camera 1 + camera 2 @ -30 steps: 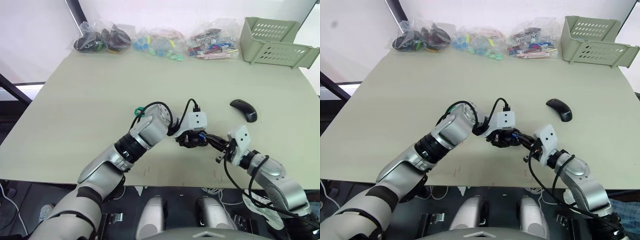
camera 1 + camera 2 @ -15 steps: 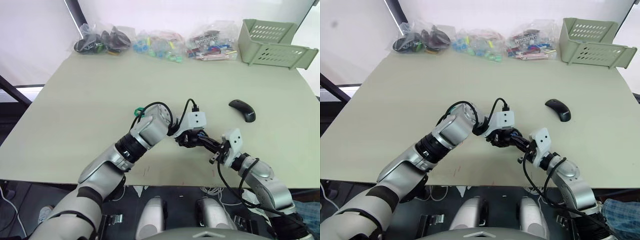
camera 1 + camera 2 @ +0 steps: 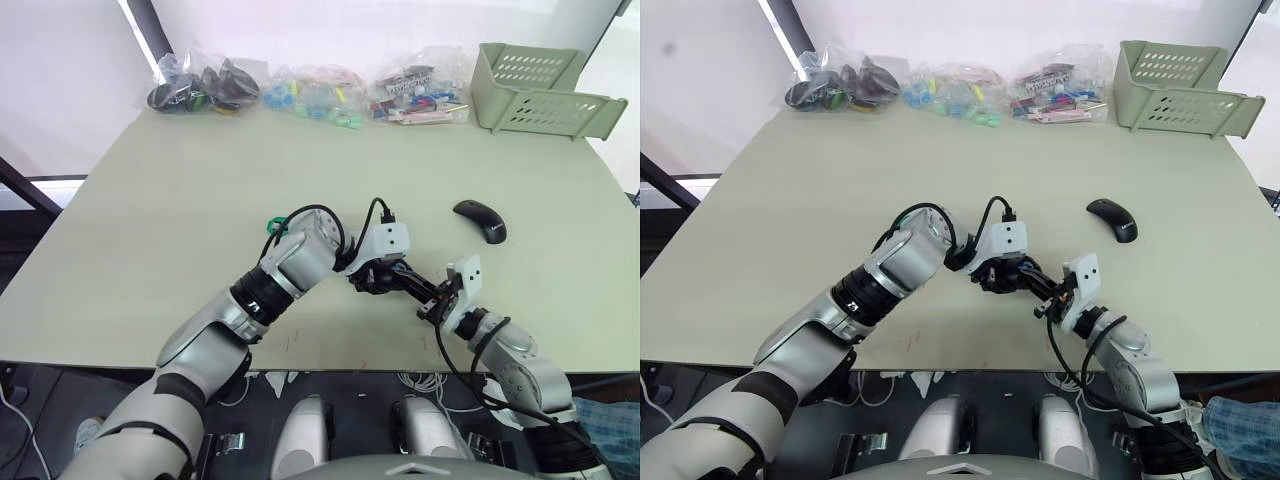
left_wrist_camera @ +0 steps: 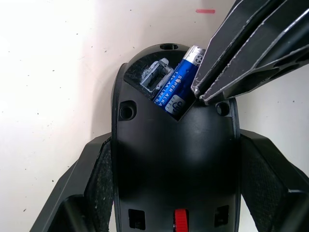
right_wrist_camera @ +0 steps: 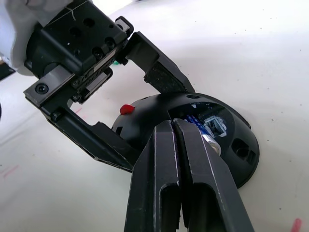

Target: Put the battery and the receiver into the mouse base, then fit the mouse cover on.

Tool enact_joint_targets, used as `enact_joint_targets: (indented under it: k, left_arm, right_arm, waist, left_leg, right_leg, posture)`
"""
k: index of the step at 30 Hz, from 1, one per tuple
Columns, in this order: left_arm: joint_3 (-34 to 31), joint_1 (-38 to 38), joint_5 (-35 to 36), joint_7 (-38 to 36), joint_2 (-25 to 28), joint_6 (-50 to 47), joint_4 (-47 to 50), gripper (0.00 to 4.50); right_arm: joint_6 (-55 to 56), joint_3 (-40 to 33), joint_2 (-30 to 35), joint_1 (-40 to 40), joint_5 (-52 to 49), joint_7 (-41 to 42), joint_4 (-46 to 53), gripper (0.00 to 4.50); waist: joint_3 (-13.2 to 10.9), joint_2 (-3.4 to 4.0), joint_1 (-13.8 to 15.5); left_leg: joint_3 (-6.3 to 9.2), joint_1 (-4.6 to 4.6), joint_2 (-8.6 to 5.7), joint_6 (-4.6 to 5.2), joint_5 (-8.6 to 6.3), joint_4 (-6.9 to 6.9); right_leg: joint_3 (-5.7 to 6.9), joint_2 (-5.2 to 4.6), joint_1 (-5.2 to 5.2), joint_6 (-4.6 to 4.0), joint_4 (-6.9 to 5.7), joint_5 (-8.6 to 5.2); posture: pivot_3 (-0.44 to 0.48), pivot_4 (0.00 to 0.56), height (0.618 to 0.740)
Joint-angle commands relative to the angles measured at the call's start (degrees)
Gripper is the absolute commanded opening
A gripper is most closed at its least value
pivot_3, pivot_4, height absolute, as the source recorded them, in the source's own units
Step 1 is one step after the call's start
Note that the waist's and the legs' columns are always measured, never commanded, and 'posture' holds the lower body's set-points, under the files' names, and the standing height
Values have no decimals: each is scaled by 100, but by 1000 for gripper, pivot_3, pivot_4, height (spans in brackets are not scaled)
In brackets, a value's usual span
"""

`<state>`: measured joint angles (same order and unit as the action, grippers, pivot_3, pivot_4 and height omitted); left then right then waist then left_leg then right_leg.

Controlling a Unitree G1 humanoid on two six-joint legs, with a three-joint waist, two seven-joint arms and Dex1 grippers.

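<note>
The black mouse base (image 4: 174, 145) sits on the table with my left gripper (image 3: 374, 277) shut on its two sides. A blue battery (image 4: 177, 86) lies tilted in its open compartment, next to a small grey piece (image 4: 155, 77) that I cannot tell is the receiver. My right gripper (image 5: 174, 126) is shut, and its tips are at the compartment's edge by the battery's blue end (image 5: 211, 142). The glossy black mouse cover (image 3: 481, 220) lies alone on the table, to the right and further back.
A green basket (image 3: 540, 85) stands at the back right. Clear bags of small parts (image 3: 205, 85) (image 3: 315, 95) (image 3: 420, 90) line the back edge. A small green ring (image 3: 277, 224) lies beside my left forearm. The table's front edge is close behind both arms.
My right wrist has moved a little leftward toward the mouse base, its tips staying at the compartment. The left gripper keeps its hold. The camera has shifted slightly.
</note>
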<state>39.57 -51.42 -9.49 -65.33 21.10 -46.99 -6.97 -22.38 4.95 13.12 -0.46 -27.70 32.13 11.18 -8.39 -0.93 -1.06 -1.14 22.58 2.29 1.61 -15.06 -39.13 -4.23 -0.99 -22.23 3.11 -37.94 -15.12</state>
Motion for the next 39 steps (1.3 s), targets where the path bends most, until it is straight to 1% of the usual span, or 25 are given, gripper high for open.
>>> enact_joint_targets:
  k: [1,8,16,21,24,27,30,31,34,36,39]
  left_arm:
    - [284,165,-74,1,-40,27,-70,2956]
    - [282,177,-55,22,-36,-1,-60,2956]
    - [272,187,-41,22,-22,-9,-60,2956]
    - [256,192,-57,14,-33,-2,-68,2956]
    - [252,187,-57,13,-38,-13,-73,2956]
    - [249,185,-52,4,-37,-31,-76,2956]
    - [241,183,-51,-2,-30,-50,-78,2956]
    - [236,184,-56,-5,-28,-52,-81,2956]
    - [223,189,-69,-12,-27,-61,-88,2956]
    - [214,190,-66,-16,-28,-71,-95,2956]
    - [204,192,-64,-16,-23,-77,-110,2956]
  right_arm:
    - [-284,-237,49,-6,134,-363,-326,76]
    - [-306,-239,-27,-21,158,-439,-376,76]
    - [-496,-741,-367,-178,-378,-741,-322,76]
    - [-675,-552,-278,-117,-167,-773,-366,76]
    - [-930,-544,-333,-69,-218,-886,-446,76]
    - [-1508,-768,-542,-49,-549,-1213,-737,76]
    - [-1980,-862,-675,-23,-672,-1486,-907,76]
    - [-2100,-858,-699,-16,-660,-1574,-925,76]
    - [-2618,-943,-838,-24,-746,-1956,-1085,76]
    - [-2929,-927,-892,6,-746,-2141,-1181,76]
    - [-3186,-1029,-1033,41,-860,-2351,-1227,76]
  waist:
    - [0,0,2]
    - [0,0,-2]
    - [-3,1,-12]
    - [-3,1,-11]
    - [-2,0,-12]
    - [-1,-1,-16]
    - [53,-55,-70]
    - [61,-56,-80]
    - [124,-95,-115]
    - [157,-110,-127]
    - [200,-118,-141]
  left_leg:
    - [0,0,0,0,0,0]
    - [0,0,3,0,0,0]
    - [0,7,8,0,0,3]
    - [-4,24,6,0,0,7]
    - [-5,23,7,0,0,10]
    - [-6,23,7,0,0,11]
    - [-3,16,16,-1,0,16]
    - [-2,14,19,-1,-1,26]
    - [-2,2,17,-1,-1,66]
    - [2,-1,20,-2,-1,77]
    - [4,-10,24,-3,-2,91]
  right_leg:
    - [0,-1,0,0,0,0]
    - [-2,-4,-2,0,2,0]
    - [-3,-10,-4,0,5,0]
    - [-5,-10,-27,0,4,0]
    - [-6,-10,-29,0,5,-1]
    - [-6,-10,-29,0,5,-1]
    - [-6,-11,-29,-1,5,-1]
    - [-7,-21,-29,-3,7,-1]
    - [-5,-55,-28,-16,18,-6]
    - [-7,-58,-28,-43,22,-2]
    - [-9,-66,-25,-54,27,-9]
  posture:
    - [0,150,740]
    - [0,150,740]
    - [0,150,740]
    - [0,150,740]
    - [0,150,740]
    - [0,150,740]
    - [0,150,740]
    - [0,150,740]
    - [0,150,740]
    - [0,150,740]
    - [0,150,740]
